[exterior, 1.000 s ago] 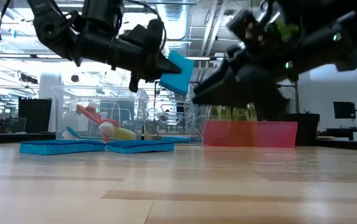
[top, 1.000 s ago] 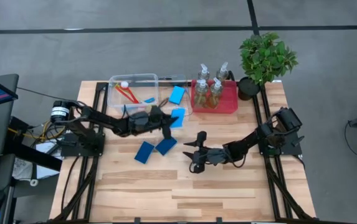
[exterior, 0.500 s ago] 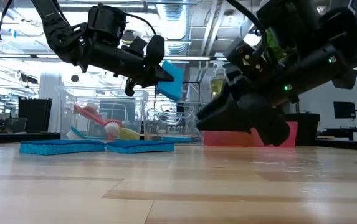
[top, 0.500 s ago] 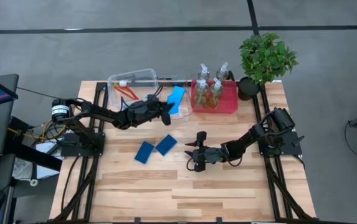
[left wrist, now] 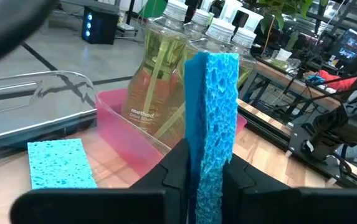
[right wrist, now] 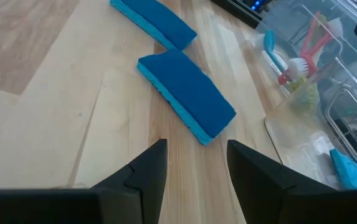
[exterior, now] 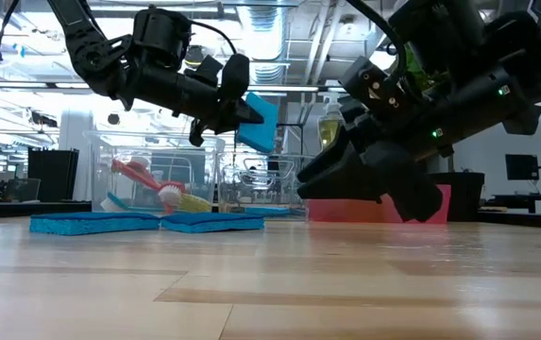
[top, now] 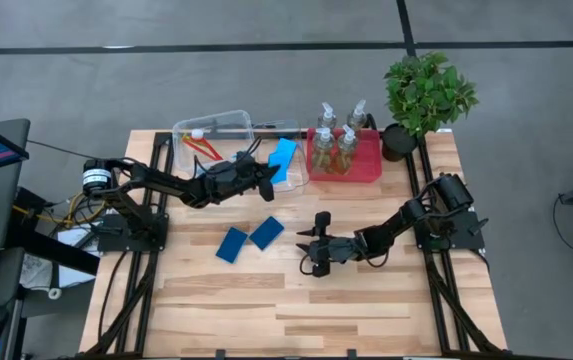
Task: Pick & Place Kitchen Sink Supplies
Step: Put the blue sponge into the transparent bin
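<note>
We see the left gripper (top: 266, 181) clamped on a flat blue rectangular sponge (left wrist: 212, 124), hanging over the clear plastic bin (top: 296, 176), likely for dropping; the right gripper (top: 311, 243), fingers apart, lines up on two table sponges (right wrist: 187, 93).

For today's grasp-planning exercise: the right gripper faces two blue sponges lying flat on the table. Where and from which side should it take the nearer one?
Grip the nearer sponge across its narrow width, at the middle of its long sides, coming down from above. It lies flat, touching the second sponge only at a corner, so both long edges look free. The open right gripper would probably need to turn to straddle it.
</note>
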